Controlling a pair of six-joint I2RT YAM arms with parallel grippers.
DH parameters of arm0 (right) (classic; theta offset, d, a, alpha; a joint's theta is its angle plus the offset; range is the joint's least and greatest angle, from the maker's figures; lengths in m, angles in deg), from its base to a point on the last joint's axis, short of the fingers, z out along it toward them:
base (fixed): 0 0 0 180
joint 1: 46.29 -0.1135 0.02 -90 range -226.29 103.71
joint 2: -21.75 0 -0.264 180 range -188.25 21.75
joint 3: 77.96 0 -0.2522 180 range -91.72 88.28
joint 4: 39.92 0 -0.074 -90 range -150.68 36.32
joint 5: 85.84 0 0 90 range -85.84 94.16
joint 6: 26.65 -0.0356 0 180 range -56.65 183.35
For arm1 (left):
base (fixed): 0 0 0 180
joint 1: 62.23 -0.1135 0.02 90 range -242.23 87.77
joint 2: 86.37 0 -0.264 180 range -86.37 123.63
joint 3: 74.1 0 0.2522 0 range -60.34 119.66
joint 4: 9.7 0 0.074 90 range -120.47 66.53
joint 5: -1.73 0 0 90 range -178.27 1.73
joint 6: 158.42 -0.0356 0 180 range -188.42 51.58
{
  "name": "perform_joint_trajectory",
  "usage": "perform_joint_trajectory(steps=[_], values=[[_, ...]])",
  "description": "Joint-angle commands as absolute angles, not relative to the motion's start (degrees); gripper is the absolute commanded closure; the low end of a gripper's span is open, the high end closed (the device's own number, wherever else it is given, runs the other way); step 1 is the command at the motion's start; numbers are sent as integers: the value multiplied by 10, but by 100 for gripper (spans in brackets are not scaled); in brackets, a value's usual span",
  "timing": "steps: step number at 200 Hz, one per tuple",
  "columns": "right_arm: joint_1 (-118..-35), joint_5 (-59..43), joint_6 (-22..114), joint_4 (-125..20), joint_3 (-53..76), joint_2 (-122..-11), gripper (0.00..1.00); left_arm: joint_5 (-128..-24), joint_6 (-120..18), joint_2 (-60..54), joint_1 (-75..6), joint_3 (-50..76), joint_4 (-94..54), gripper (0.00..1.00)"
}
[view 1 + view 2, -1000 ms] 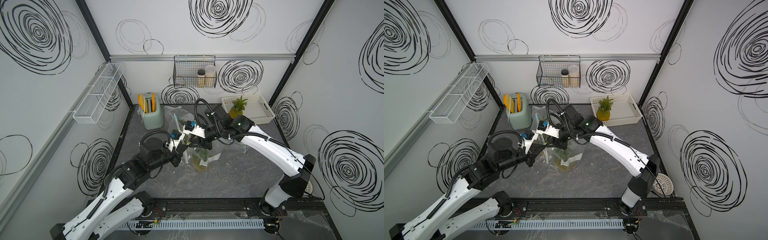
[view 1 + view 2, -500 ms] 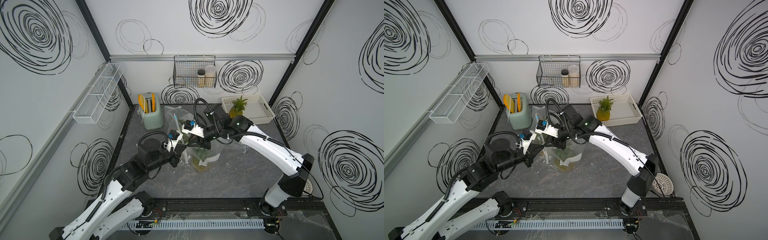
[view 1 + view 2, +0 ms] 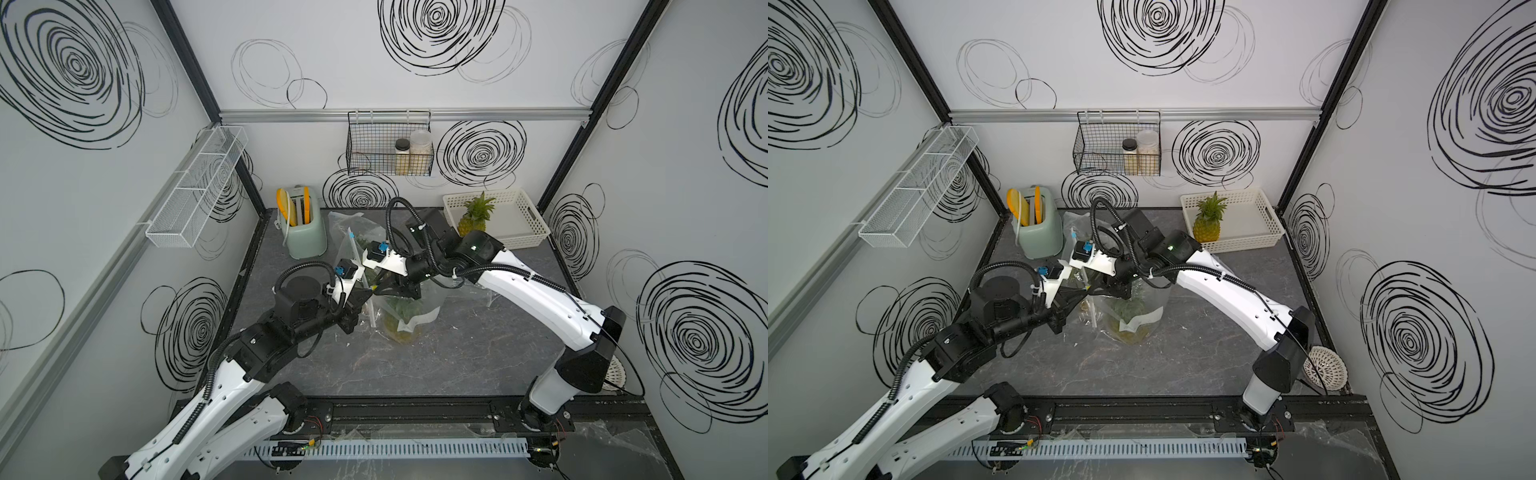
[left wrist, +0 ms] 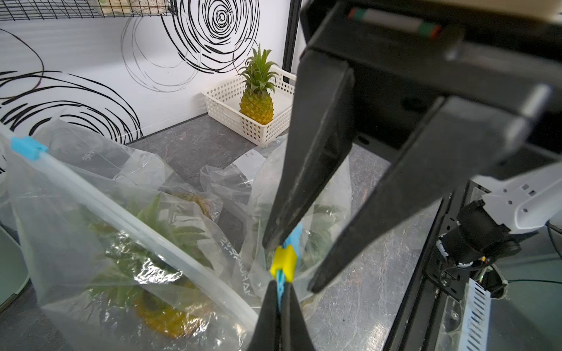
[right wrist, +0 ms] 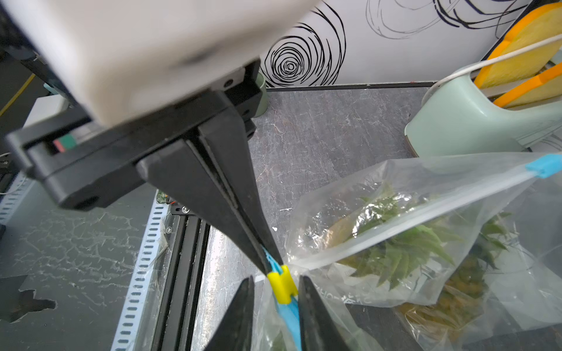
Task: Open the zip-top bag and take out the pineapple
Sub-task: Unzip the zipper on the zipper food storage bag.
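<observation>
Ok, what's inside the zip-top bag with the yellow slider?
A pineapple: its green leaves and part of its yellow body show through the clear bag. Creases and glare cover the rest, so I can't tell if anything else is in there.

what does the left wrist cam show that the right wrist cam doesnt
Only left wrist: the yellow pineapple with green crown standing in the white perforated plastic basket. Only right wrist: orange-edged yellow slices in the mint-green toaster. Both: the clear zip-top bag holding a second pineapple, its yellow slider, the left end effector shut on the bag's blue tab, and the right end effector open astride that slider.
</observation>
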State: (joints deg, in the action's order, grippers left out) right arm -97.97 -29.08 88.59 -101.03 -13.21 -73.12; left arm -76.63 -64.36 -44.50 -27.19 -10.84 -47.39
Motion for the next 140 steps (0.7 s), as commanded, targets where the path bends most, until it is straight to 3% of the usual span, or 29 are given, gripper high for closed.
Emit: perform_joint_trajectory(steps=[1,87,123,140], values=[[-990,-317,895,-1047,-133,-741,77,-773,-636,-448,-283,-104,-395,100],[-985,-261,877,-1047,-130,-726,97,-778,-627,-467,-301,-102,-390,100],[-980,-267,869,-1034,-107,-697,96,-759,-624,-469,-315,-99,-381,100],[-981,-278,872,-1032,-108,-695,86,-746,-621,-467,-315,-103,-369,100]])
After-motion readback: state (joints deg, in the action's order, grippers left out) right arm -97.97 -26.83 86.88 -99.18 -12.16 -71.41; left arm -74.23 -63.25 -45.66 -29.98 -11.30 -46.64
